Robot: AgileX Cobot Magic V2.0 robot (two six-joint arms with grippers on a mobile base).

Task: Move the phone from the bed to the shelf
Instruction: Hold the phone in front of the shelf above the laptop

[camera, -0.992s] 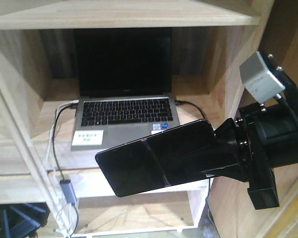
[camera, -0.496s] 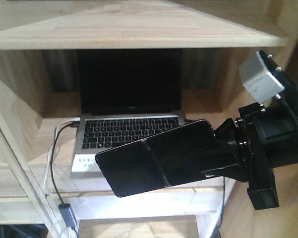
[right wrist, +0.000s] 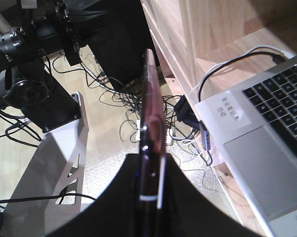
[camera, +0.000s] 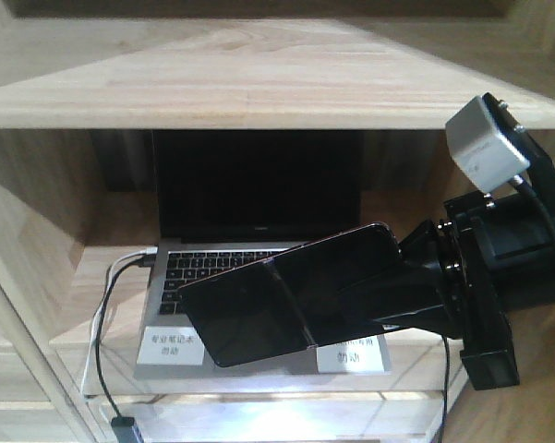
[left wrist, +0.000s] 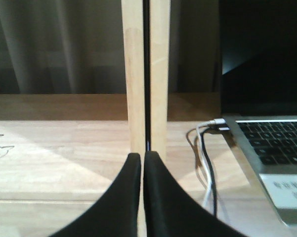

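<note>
While clamped in the right pincer (camera: 388, 300), the glossy creased phone (camera: 277, 300) juts out on edge.

R arm is reaching in from the right, wrist roughly level, right gripper (camera: 388, 300) clamping w/ jaws pinching the phone (camera: 286, 295) by its edge. Left gripper (left wrist: 142, 163) is pointing straight ahead, jaws pressed together, gripping nothing.

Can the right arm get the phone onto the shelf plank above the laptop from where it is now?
Probably yes. The right gripper holds the phone out in front of the laptop, below the shelf plank. That plank's top looks bare, with nothing between, but the arm must first lift the phone past its front edge.
</note>
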